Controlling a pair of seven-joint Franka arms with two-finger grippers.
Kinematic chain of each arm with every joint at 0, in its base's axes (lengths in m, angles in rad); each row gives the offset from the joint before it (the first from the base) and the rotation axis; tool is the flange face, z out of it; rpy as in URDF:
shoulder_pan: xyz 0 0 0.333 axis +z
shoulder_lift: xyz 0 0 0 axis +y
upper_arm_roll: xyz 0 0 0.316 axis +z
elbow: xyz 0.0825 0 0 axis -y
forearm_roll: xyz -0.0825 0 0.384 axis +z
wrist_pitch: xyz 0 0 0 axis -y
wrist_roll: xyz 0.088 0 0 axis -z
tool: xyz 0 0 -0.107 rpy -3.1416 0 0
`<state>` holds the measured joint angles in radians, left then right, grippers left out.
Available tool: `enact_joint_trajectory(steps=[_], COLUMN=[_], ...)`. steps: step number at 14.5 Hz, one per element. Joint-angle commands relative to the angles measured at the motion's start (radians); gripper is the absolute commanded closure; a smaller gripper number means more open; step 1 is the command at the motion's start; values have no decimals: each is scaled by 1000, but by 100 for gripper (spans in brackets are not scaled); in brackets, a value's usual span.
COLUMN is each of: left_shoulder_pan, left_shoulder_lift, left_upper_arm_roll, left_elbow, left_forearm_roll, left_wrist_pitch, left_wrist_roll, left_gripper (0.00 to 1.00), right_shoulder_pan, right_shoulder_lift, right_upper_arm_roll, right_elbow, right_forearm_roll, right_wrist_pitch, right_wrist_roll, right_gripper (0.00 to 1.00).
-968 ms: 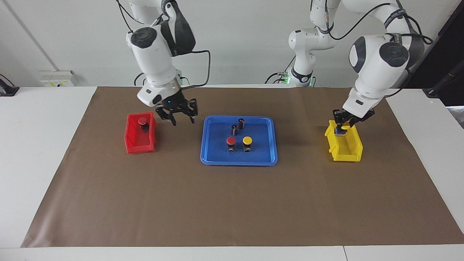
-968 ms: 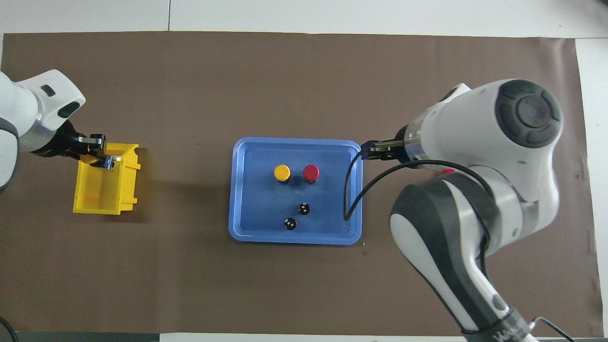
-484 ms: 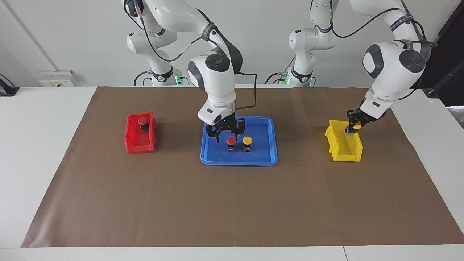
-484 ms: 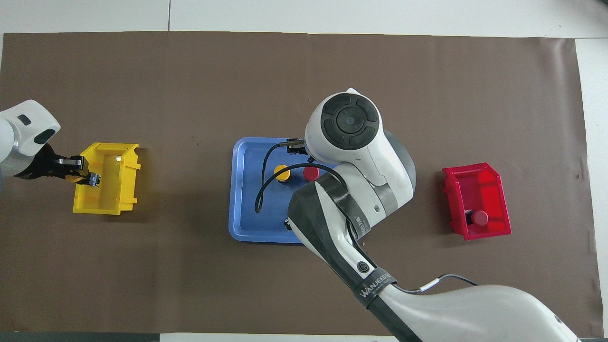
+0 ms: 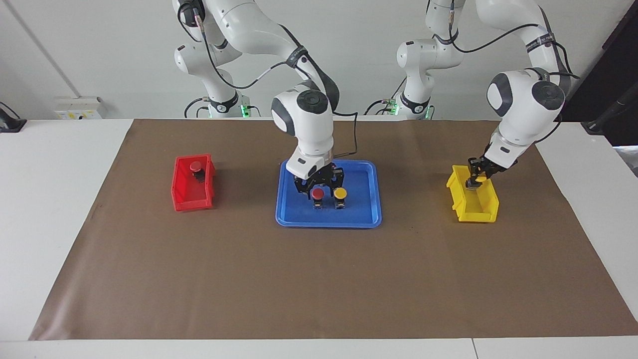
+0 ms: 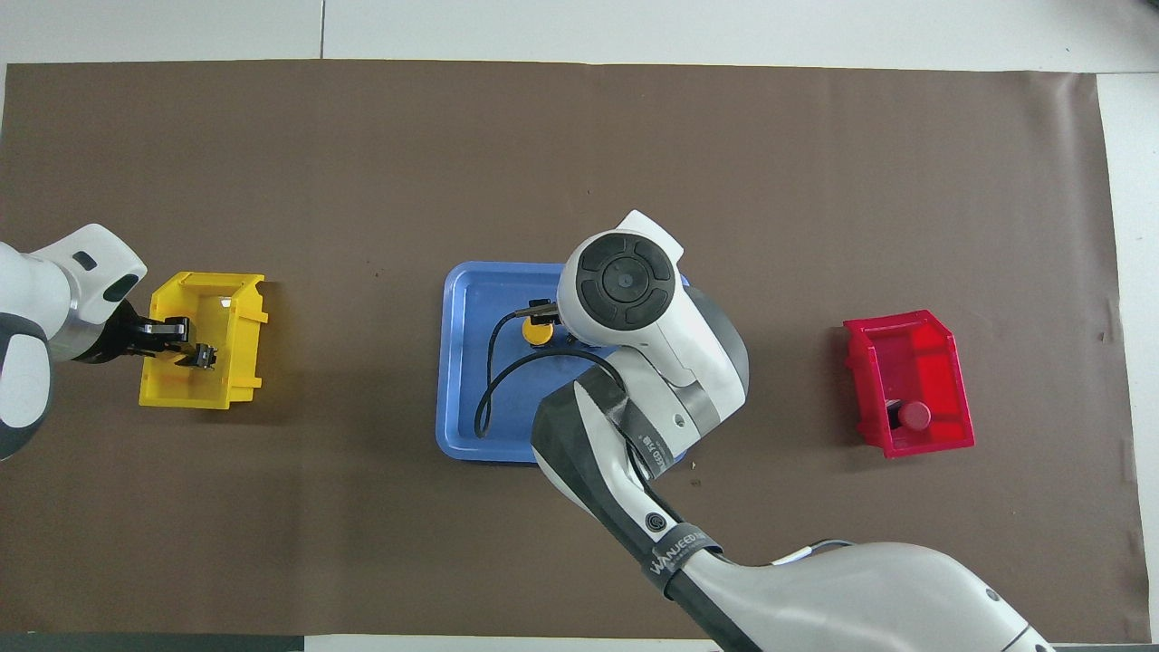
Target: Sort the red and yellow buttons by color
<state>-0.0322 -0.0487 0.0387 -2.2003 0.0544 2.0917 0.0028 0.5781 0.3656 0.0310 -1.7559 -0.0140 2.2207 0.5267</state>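
Red button [image 5: 317, 193] under right claw [image 5: 319, 185]

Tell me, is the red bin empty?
No. The red bin holds one red button, lying in its end nearer the robots.

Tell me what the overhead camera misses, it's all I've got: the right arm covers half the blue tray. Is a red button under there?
Observer: Yes, a red button stands in the blue tray, beside a yellow button.
Operator: Where is the right hand?
Observer: The right hand is down low, directly over that red button.
Operator: Is the left hand carrying anything?
Observer: The left hand is shut on another yellow button, over the yellow bin.
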Motion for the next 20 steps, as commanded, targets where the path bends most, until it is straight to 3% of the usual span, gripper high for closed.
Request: enact_joint_trajectory(steps=[1, 7, 12, 15, 17, 20], left_shoulder_pan=[-5, 0, 5, 6, 6, 6], left_shoulder_lift=[-33, -31, -33, -33, -31, -31], left_upper_arm_roll=[7, 9, 10, 10, 12, 24], left_elbow=[-47, -105, -142, -142, -141, -136], left_forearm_roll=[-16, -16, -16, -16, -16, -16], left_wrist_pitch=[50, 111, 160, 162, 163, 162], left_wrist_roll=[-9, -4, -1, 0, 2, 9], left_gripper=[99, 99, 99, 98, 81, 55], right_shoulder_pan=[2, 3, 2, 2, 2, -15], right_shoulder_lift=[-28, -42, -40, -40, -39, -57], right_upper_arm_roll=[-2, -2, -2, -2, -2, -3], right_elbow=[-63, -123, -122, -122, -116, -67], right_forearm_roll=[-17, -17, -17, -17, -17, -17], right_wrist_pitch=[45, 102, 105, 105, 99, 23], right_wrist_roll=[19, 49, 47, 47, 47, 32], right_gripper=[30, 35, 48, 61, 74, 78])
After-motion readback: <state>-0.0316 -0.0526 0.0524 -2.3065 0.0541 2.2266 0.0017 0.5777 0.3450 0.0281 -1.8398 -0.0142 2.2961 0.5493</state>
